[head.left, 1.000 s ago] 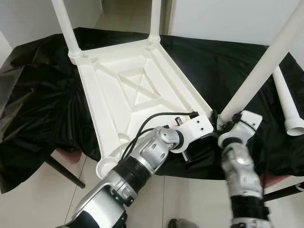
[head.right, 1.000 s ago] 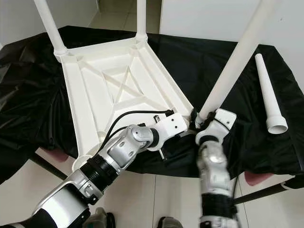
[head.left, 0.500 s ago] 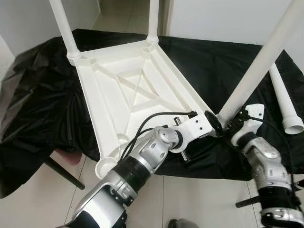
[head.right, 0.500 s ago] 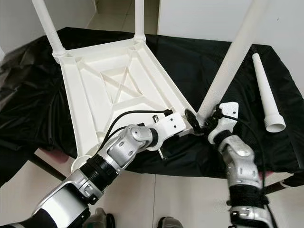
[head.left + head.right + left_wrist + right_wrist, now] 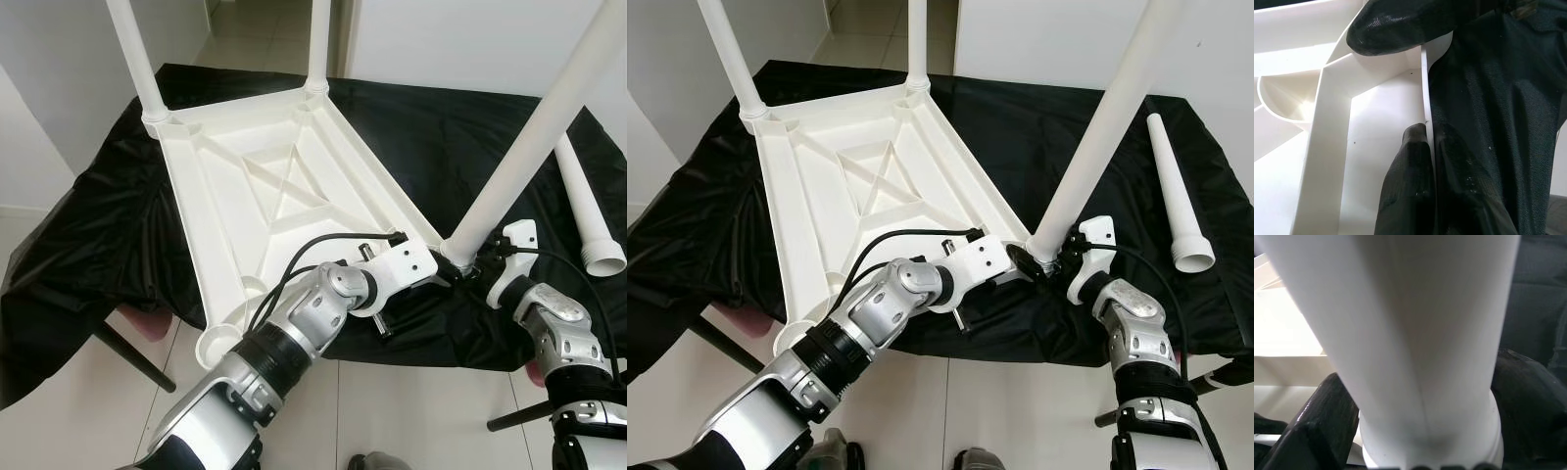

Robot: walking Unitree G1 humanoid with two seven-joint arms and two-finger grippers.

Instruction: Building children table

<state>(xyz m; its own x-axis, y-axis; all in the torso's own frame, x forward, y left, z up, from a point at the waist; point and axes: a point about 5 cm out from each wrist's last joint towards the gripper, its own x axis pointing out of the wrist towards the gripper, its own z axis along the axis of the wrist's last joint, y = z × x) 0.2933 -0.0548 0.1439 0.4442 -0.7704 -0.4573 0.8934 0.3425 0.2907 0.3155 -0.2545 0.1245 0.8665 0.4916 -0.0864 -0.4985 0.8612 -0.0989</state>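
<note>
Two legs (image 5: 135, 61) already stand upright in the far corner sockets of the upturned white tabletop (image 5: 265, 186), which lies on a bench draped in black cloth (image 5: 108, 215). At the tabletop's near right corner, the right gripper (image 5: 1058, 257) has its fingers closed around the base of a third leg (image 5: 1097, 132). Compared with a second ago, that leg leans less steeply and its foot sits at the socket, so it appears nearly seated, though the joint is partly hidden. The left gripper (image 5: 1422, 90) pinches the tabletop's thin rim beside that corner, steadying it. A fourth leg (image 5: 1174, 191) lies loose near the bench's right edge. Pale floor tiles (image 5: 88, 392) and white walls surround the bench
</note>
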